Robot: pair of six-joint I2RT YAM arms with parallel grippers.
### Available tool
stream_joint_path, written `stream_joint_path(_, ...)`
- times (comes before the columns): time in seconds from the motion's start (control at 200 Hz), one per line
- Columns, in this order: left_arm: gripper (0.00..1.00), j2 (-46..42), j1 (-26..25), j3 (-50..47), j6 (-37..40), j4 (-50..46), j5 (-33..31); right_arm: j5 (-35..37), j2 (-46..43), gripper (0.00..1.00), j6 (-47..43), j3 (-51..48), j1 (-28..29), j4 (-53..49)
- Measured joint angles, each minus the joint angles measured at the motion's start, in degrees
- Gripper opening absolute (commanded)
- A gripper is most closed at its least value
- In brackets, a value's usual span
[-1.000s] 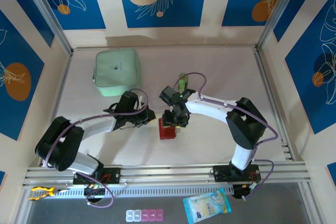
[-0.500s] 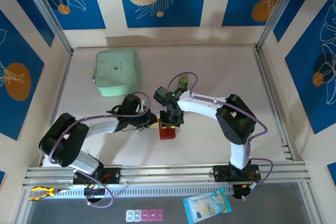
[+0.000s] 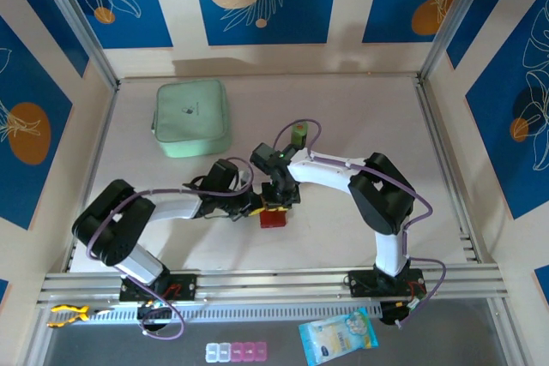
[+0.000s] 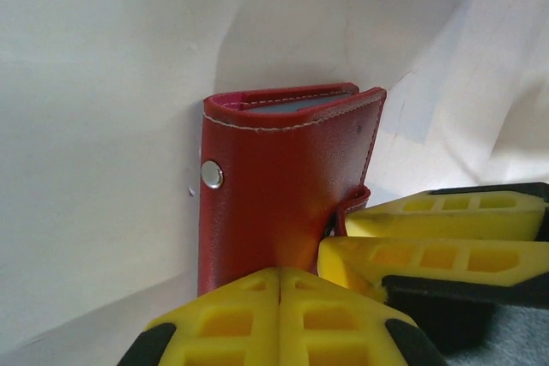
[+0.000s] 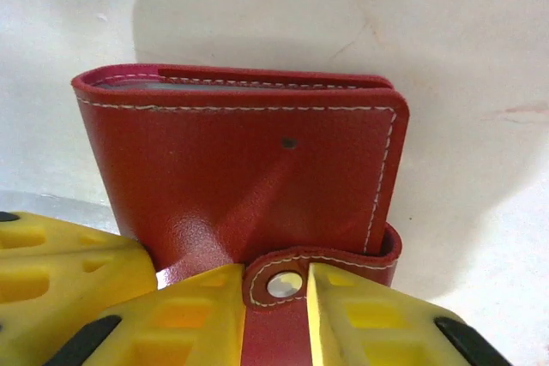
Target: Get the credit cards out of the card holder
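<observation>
Both arms are reaching inward; the right gripper (image 5: 276, 293) is pinching the snap tab (image 5: 343, 256) of the card holder (image 5: 249, 169), and the closed left gripper (image 4: 279, 315) is touching its cover.

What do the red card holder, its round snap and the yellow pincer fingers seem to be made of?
The card holder: probably leather or imitation leather, smooth with slight gloss and pale stitching. Its snap: apparently metal, silvery and reflective. The fingers of the right pincer: likely matte yellow plastic, with moulded hollow cells.
</observation>
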Motion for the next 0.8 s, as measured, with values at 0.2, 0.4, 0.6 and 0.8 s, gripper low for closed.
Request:
stream_joint_path(0.2, 0.00, 1.0, 0.0, 0.2, 0.1, -0.2, 0.0, 0.4, -0.2, 0.02, -0.2, 0.5, 0.2, -0.7)
stream_joint_path(0.4, 0.00, 1.7, 0.0, 1.0, 0.4, -1.5, -0.1, 0.7, -0.5, 0.00, 0.1, 0.5, 0.4, -0.7)
stream_joint_path(0.6, 0.00, 2.0, 0.0, 1.1, 1.4, -1.7, -0.2, 0.9, -1.9, 0.00, 0.1, -0.9, 0.1, 0.3)
stream_joint_path(0.8, 0.00, 1.9, 0.0, 1.1, 1.8, -2.2, -0.6, 1.2, -5.4, 0.00, 0.0, -3.9, -1.6, 0.8)
